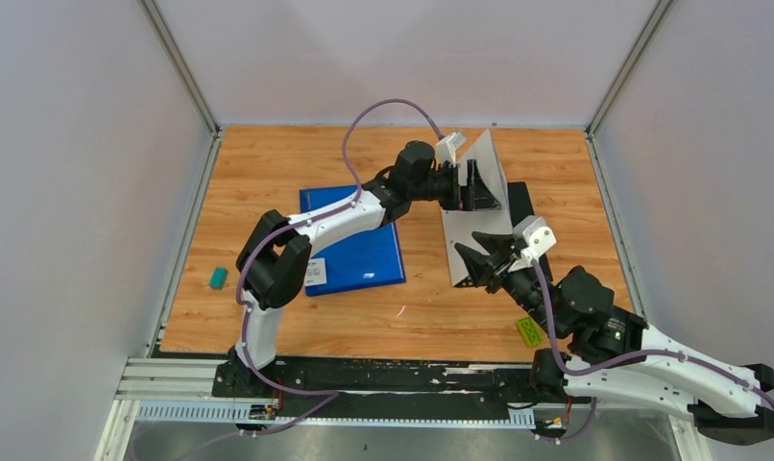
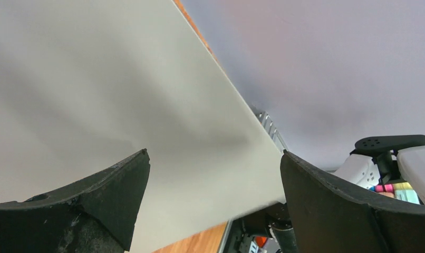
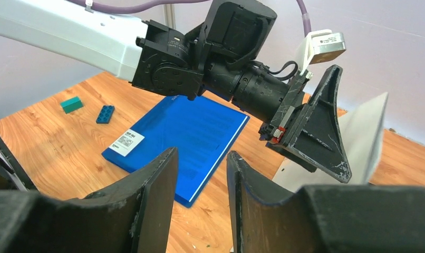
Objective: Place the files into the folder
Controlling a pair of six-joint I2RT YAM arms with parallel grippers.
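Observation:
A stiff pale grey cover (image 1: 487,165) stands raised on edge at the table's middle right, with a pale flat part (image 1: 471,257) lying below it. My left gripper (image 1: 477,187) is open, its jaws wide apart against the cover's face, which fills the left wrist view (image 2: 121,95). My right gripper (image 1: 465,254) is open a little and empty, high above the flat pale part. In the right wrist view its fingers (image 3: 157,179) hover over the wood. A flat blue folder (image 1: 354,245) with a white label lies to the left. No printed white sheets show.
A black sheet (image 1: 523,206) lies behind the cover. A teal brick (image 1: 218,278) sits at the left edge, and a blue brick (image 3: 105,113) lies near the teal one (image 3: 71,104) in the right wrist view. A green item (image 1: 529,331) is by the right arm. Grey walls enclose the table.

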